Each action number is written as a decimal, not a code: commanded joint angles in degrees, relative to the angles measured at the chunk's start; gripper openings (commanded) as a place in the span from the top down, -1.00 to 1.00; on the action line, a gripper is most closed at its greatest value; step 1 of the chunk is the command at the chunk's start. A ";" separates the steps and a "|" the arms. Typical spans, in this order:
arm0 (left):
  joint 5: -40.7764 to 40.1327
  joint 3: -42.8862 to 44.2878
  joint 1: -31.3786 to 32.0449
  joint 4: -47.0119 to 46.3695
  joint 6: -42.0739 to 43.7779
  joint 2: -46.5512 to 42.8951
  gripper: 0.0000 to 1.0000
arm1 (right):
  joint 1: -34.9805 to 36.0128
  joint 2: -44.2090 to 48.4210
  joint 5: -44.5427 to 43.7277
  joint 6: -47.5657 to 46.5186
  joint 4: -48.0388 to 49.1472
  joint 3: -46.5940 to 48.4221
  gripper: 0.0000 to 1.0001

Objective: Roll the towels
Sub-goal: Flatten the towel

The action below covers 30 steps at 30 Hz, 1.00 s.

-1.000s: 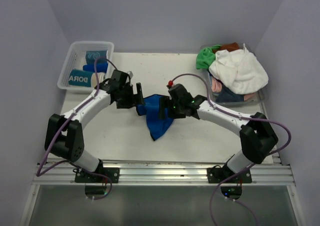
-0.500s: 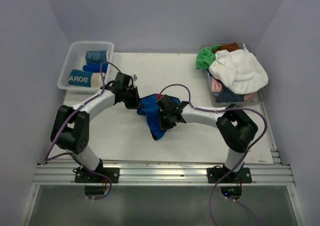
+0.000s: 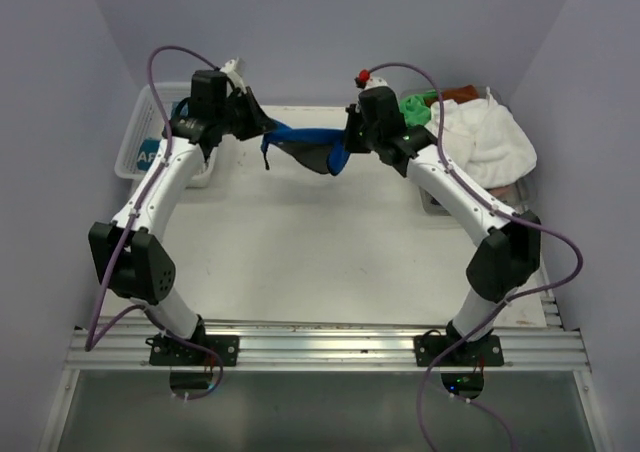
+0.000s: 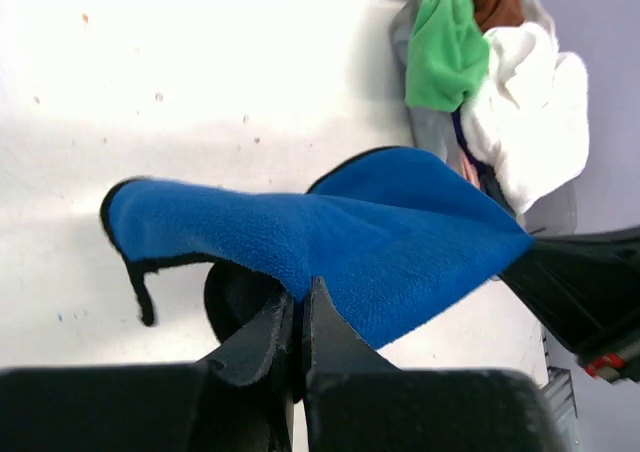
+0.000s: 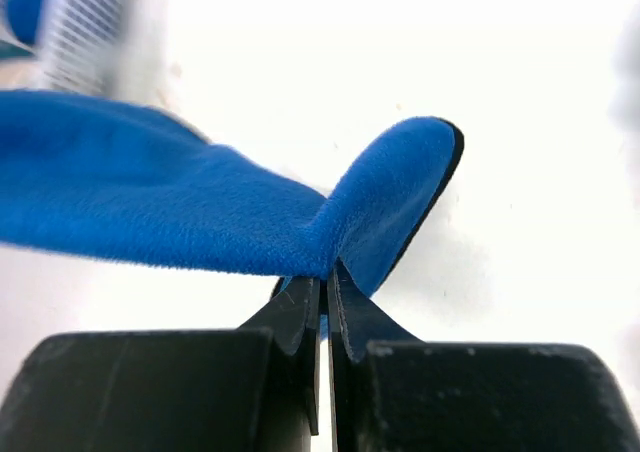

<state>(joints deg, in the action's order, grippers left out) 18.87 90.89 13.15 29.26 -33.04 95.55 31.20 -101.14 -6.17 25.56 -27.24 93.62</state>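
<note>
A royal blue towel hangs stretched in the air above the far part of the table, held at both ends. My left gripper is shut on its left edge, and the cloth spreads away from the pinched jaws. My right gripper is shut on the other edge, with the blue cloth folding over the jaw tips. More towels, white and green, are heaped in a bin at the right.
A clear mesh basket at the far left holds rolled towels, partly hidden by my left arm. The bin of towels stands at the far right against the wall. White tabletop lies below the hanging towel.
Both grippers closed on the blue towel where it lay mid-table and lifted it up and toward the far side, pulling it out between them.
</note>
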 commanded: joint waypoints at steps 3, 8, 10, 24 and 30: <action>-0.94 4.21 -1.72 6.86 3.33 -4.92 1.00 | 1.06 10.34 -4.28 -5.35 -4.66 0.61 1.00; 0.72 -6.23 -1.72 5.56 2.89 -11.87 1.00 | 1.14 18.43 -2.09 -3.51 -4.04 -13.62 1.00; 1.16 -10.55 -1.72 4.15 2.37 -10.92 0.38 | 1.14 18.79 0.62 -2.37 -3.70 -19.15 0.86; -9.03 -18.52 -0.49 3.97 4.21 -2.90 -0.82 | 1.49 16.24 -2.08 0.45 -7.47 -29.55 -0.27; -9.83 -27.15 11.88 3.88 1.14 -5.81 -0.60 | 0.09 17.91 -3.05 1.51 -7.04 -36.05 -0.12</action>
<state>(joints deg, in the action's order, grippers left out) 8.97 67.07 19.11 35.20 -30.35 90.06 32.29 -84.25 -7.09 25.80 -34.52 60.05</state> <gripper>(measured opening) 0.818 0.582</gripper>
